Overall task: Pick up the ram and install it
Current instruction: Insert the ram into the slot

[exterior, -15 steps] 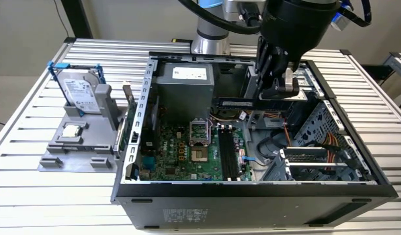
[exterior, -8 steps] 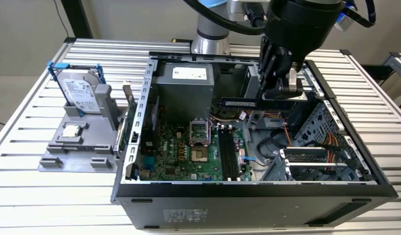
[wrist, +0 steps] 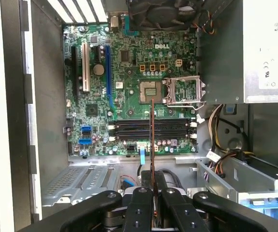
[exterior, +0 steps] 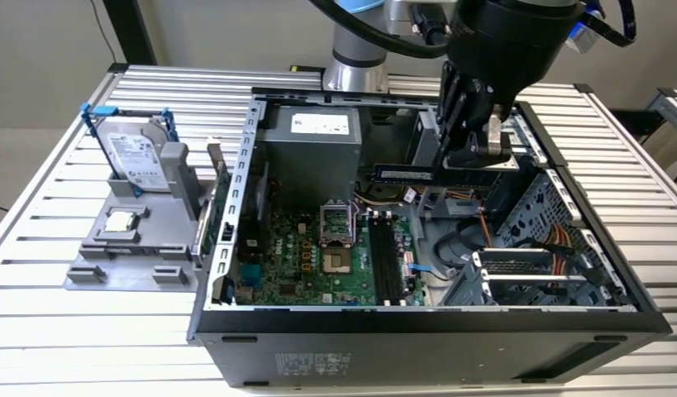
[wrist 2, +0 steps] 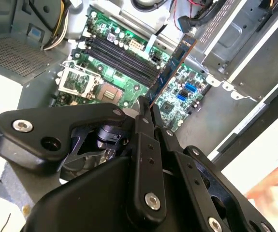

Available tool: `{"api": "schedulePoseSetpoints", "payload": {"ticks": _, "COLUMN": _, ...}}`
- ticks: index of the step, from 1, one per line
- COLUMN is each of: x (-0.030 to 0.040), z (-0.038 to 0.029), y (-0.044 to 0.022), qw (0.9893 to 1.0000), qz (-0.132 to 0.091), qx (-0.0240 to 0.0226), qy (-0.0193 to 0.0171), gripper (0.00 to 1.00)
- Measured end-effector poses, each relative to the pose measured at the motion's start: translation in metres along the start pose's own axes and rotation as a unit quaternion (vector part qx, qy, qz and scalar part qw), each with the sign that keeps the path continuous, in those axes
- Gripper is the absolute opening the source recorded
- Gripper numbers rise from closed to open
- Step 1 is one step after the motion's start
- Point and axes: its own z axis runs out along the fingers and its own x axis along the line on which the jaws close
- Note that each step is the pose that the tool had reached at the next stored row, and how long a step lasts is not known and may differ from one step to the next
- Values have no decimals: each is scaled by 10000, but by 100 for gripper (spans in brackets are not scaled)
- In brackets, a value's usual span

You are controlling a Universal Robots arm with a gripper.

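The ram [exterior: 402, 174] is a narrow dark stick held near its middle in my gripper [exterior: 462, 169], which is shut on it. It hangs in the air inside the open computer case, above the motherboard and clear of it. In the second wrist view the ram [wrist 2: 173, 65] reaches out from my gripper [wrist 2: 146, 116] over the green board. In the first wrist view the ram [wrist: 152, 145] appears edge-on as a thin line running from my gripper [wrist: 153, 191] across the black memory slots [wrist: 151, 128]. The memory slots [exterior: 388, 265] hold nothing.
The open case [exterior: 426, 318] lies on a slatted metal table. Inside are a grey power supply [exterior: 311, 149], an open processor socket [exterior: 336, 240], loose cables and a drive cage [exterior: 548, 223]. At the exterior view's left a grey stand holds a hard drive [exterior: 134, 157] and a processor chip [exterior: 120, 221].
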Motion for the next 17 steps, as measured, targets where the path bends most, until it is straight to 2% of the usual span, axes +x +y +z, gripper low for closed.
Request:
{"api": "schedulePoseSetpoints", "payload": {"ticks": 9, "x": -22, "z": 0, "y": -1, "qw": 10000, "qz": 0, "qx": 0, "qy": 1, "gripper": 0}}
{"api": "schedulePoseSetpoints", "payload": {"ticks": 17, "x": -164, "z": 4, "y": 14, "qw": 10000, "qz": 0, "qx": 0, "qy": 0, "gripper": 0}}
